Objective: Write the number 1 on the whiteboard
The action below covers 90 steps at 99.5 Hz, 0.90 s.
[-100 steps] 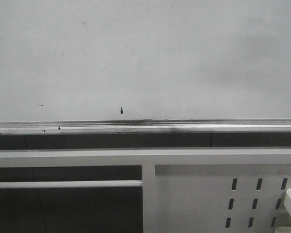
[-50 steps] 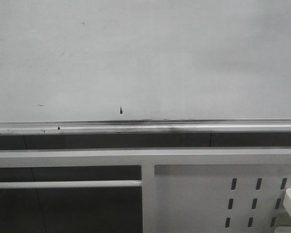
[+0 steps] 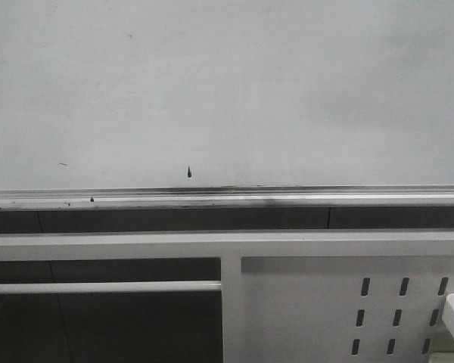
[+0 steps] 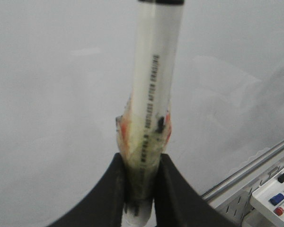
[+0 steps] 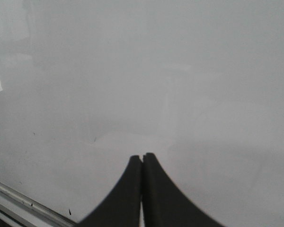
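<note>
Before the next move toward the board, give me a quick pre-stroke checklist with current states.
1. Marker held in left hand: ok, clamped between the fingers.
2. Marker cap off: cannot tell, tip out of frame.
3. Right hand empty and shut: ok.
4. Whiteboard writing area free: ok, only a short tick near the rail.
5. Number 1 drawn: not ok, no long stroke visible.

Change log, front view: I find no difference on the whiteboard (image 3: 227, 91); the tick mark (image 3: 188, 172) sits where it was.
</note>
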{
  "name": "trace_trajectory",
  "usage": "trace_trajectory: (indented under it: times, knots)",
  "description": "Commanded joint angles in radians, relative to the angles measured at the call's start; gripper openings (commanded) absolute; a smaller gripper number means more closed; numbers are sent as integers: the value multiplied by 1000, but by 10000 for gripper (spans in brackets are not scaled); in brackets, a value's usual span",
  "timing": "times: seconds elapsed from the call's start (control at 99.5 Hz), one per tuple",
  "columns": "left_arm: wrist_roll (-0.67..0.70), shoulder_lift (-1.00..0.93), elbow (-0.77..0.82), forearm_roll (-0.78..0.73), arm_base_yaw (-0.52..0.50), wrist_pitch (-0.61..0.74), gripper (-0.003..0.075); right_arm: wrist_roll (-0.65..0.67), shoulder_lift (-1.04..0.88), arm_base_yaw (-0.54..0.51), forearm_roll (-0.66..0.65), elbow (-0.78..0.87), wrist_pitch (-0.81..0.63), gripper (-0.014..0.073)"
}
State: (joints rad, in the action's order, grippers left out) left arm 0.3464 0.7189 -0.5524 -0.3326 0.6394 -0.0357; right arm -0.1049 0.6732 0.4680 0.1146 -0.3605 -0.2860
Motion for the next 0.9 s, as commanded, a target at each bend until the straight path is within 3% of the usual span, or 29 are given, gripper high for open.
trace_trajectory:
  times: [0.0,0.512,0.784,0.894]
  knots:
    - [8,-4,-38,1,8,83,-20,-13,3,3,-2,-27,-74,-50]
    - [8,-4,-38,1,8,87,-20,-13,3,3,-2,-27,-98,-50]
    - [8,17,-38,9,8,100,-20,5,5,26,-2,-41,-22,-50]
    - [8,45,-38,9,8,86,-20,5,5,72,-6,-111,134,-50]
